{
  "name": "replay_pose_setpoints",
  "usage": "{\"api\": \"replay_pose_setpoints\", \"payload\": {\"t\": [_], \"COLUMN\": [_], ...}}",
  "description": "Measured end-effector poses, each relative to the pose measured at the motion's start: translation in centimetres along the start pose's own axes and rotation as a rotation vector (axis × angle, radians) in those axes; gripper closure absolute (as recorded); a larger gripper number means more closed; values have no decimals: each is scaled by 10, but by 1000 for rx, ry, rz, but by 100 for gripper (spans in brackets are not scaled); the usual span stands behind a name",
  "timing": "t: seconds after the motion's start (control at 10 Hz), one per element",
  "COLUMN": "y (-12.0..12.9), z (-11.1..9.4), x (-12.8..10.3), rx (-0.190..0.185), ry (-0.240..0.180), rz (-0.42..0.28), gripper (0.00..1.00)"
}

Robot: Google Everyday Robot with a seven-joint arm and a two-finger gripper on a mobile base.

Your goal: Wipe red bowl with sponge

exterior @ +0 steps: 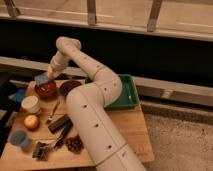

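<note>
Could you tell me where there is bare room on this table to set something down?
Bare wood lies at the table's right front, below the green tray. The left is crowded: gripper holding the sponge over the red bowl, maroon dish, white cup, blue cup.

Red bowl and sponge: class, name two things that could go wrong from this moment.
1. The gripper holds the sponge at the red bowl's far rim; pressing there may tip or slide the bowl.
2. The maroon dish and white cup stand close; a shoved bowl could knock them.
</note>
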Motion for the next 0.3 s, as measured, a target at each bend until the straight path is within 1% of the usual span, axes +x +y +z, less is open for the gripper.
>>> {"api": "replay_pose_setpoints", "payload": {"t": [0.2, 0.3], "y": [10, 24], "z": [3, 4], "x": [3, 16], "rx": [-27, -55], "ry": [-6, -17], "rz": [0, 8], "gripper": [100, 100]}}
